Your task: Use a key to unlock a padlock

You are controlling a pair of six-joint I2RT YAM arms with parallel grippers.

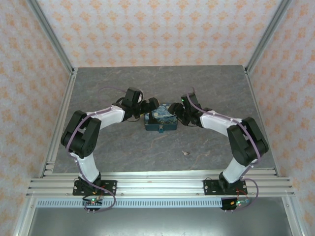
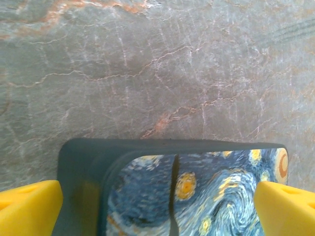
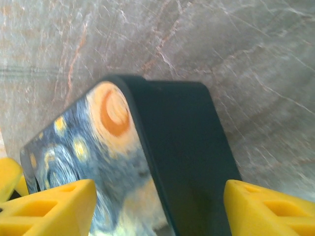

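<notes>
The blue-and-yellow painted box (image 1: 160, 119) lies mid-table. The tiny teal padlock (image 1: 161, 130) sits at its near edge. The key (image 1: 185, 153) is a pale speck on the table, nearer me and to the right, apart from both grippers. My left gripper (image 1: 147, 108) is at the box's far-left corner. In the left wrist view it (image 2: 158, 191) is open, its yellow fingers (image 2: 32, 206) straddling the box's end (image 2: 147, 196). My right gripper (image 1: 180, 112) is at the box's right end. Seen from its wrist it (image 3: 160, 191) is open around the box's dark side wall (image 3: 187, 162).
The grey marbled tabletop (image 1: 123, 152) is bare around the box. Aluminium rails (image 1: 147, 184) run along the near edge and up the left and right sides. Patterned walls close in the cell.
</notes>
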